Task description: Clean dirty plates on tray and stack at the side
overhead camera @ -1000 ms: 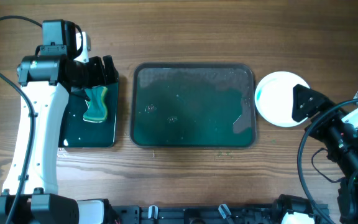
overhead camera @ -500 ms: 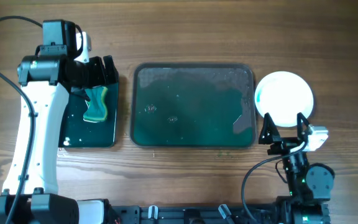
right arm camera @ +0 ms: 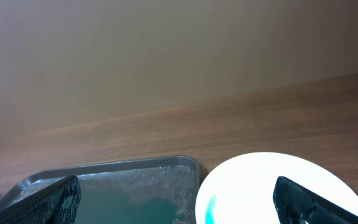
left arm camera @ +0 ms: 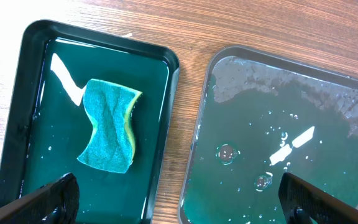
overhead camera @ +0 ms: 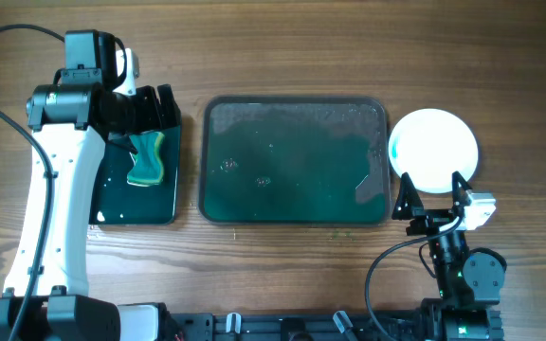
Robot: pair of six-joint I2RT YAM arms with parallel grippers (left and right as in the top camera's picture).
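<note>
Tray lay at table centre, smaller tray just left of it with sponge lying inside, plate on tabletop just right of tray, beside its far right corner.

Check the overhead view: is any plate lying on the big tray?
No, the tray holds only teal water; the one white plate in view rests on the tabletop beside it.

Two trays — one large dark green tray, one smaller black tray — one teal sponge, one white plate in sight, and two robot arms, left arm and right arm.
</note>
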